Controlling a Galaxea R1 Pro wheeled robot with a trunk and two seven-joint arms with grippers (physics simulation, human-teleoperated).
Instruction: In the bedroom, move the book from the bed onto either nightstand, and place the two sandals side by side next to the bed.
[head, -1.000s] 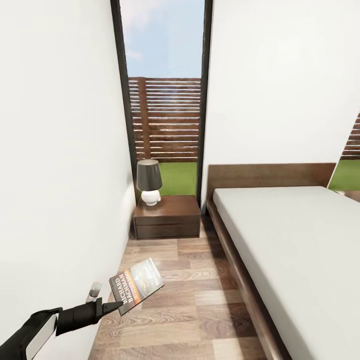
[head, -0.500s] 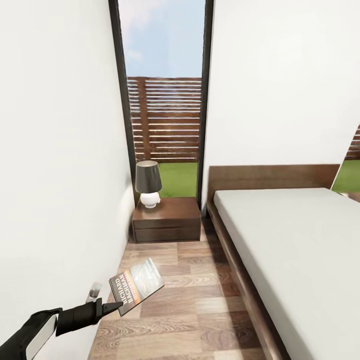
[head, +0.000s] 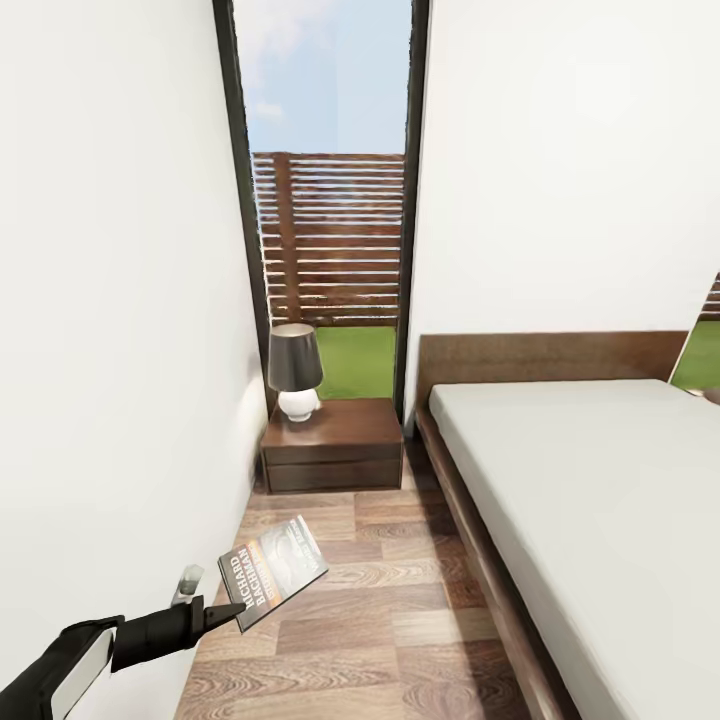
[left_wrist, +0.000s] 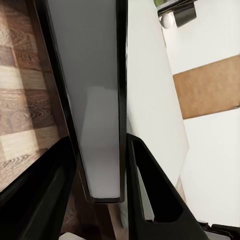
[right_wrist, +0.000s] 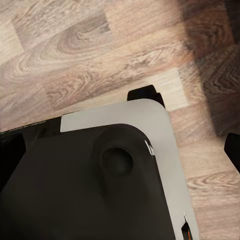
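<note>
A lamp (head: 295, 370) stands on the nightstand (head: 333, 444); the bed (head: 590, 500) lies bare.

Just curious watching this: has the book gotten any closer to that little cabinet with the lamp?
Yes. The book, clamped in the left gripper, is nearer the nightstand, which has slid down the head view towards it.

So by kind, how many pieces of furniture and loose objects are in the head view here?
Bed: 1
Nightstand: 1
Table lamp: 1
Book, held in the left gripper: 1
Total: 4
</note>
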